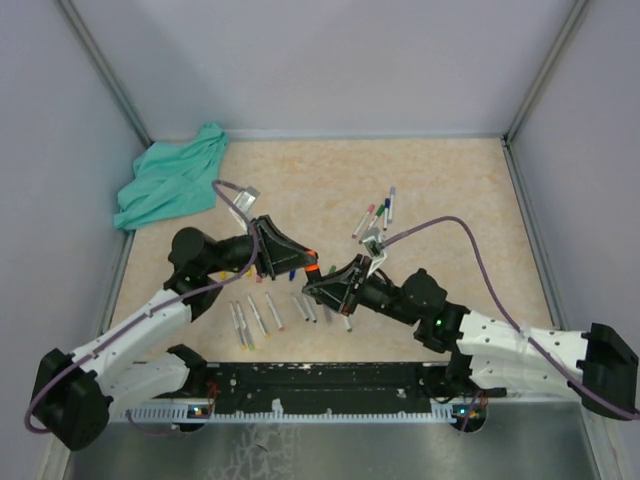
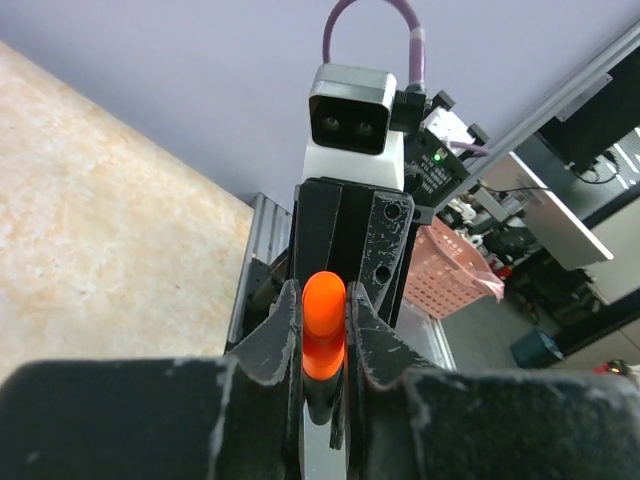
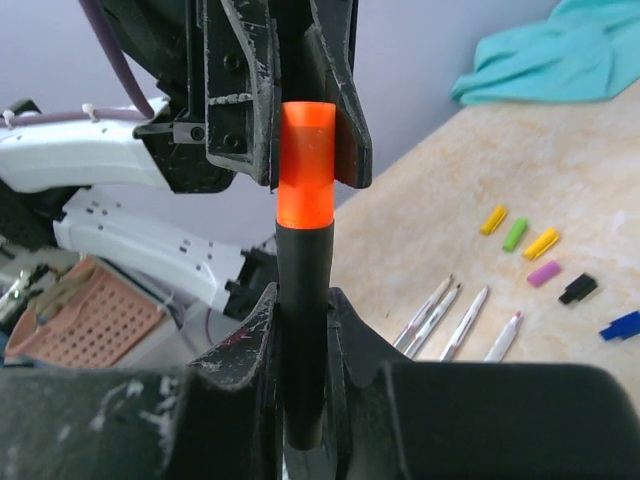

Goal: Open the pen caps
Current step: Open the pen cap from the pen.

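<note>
mid-air, left end effector [image 2: 323, 302] pinches orange cap [image 3: 305, 165], right end effector [image 3: 303, 308] pen [image 3: 304, 255].

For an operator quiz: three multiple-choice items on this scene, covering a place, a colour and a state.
1. Where is the teal cloth? A) table's far-left corner B) between the arms C) far-right corner
2. What colour is the cap in the left gripper? A) blue B) orange C) green
3. That cap is: A) lying on the table B) seated on its barrel C) pulled off it
1A, top view shows it there. 2B, orange shows in its grip. 3B, no gap to the barrel that the right gripper grips.
</note>
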{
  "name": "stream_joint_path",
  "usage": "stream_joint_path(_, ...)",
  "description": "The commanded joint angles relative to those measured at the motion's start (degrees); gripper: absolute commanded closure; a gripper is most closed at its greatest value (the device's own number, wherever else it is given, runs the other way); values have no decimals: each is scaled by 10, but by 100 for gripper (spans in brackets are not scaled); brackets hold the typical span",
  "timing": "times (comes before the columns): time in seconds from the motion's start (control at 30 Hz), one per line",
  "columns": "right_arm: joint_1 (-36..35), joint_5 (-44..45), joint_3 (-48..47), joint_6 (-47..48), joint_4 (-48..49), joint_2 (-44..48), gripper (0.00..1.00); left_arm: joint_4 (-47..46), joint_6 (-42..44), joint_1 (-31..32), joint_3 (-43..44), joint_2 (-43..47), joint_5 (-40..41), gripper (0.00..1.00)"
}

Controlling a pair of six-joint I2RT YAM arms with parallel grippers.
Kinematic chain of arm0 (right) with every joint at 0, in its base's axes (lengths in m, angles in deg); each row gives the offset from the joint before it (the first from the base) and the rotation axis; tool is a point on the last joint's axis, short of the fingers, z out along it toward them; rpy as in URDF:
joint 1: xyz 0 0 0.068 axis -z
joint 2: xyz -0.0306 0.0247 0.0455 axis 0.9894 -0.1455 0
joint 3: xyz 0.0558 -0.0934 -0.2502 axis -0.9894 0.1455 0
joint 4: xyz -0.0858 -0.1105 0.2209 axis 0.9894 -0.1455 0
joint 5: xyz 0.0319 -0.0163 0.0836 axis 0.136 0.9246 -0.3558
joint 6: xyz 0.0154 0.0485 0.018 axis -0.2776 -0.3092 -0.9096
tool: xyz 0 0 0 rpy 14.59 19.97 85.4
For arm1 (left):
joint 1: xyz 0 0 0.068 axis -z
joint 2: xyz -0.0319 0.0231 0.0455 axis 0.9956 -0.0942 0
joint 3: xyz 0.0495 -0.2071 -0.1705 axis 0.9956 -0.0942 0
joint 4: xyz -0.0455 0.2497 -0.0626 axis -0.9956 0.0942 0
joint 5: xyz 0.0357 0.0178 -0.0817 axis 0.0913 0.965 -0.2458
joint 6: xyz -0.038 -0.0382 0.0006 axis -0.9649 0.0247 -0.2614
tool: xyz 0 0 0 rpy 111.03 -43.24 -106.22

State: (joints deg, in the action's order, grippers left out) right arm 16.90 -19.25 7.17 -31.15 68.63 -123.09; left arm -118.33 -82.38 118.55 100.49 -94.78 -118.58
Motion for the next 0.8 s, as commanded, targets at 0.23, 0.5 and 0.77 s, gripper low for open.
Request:
stream_joint_path(0.23, -43, -3, 62, -6, -71, 127, 100, -83, -36, -105, 199, -168, 46, 100)
stream_joint_path(0.5, -43, 65, 53, 14, -208, 205, 100, 12, 44, -137, 244, -184, 11, 100)
stream_joint_path(0.77, -43, 230, 18, 52, -399, 265, 100, 221, 241, -146, 214, -145, 38, 100)
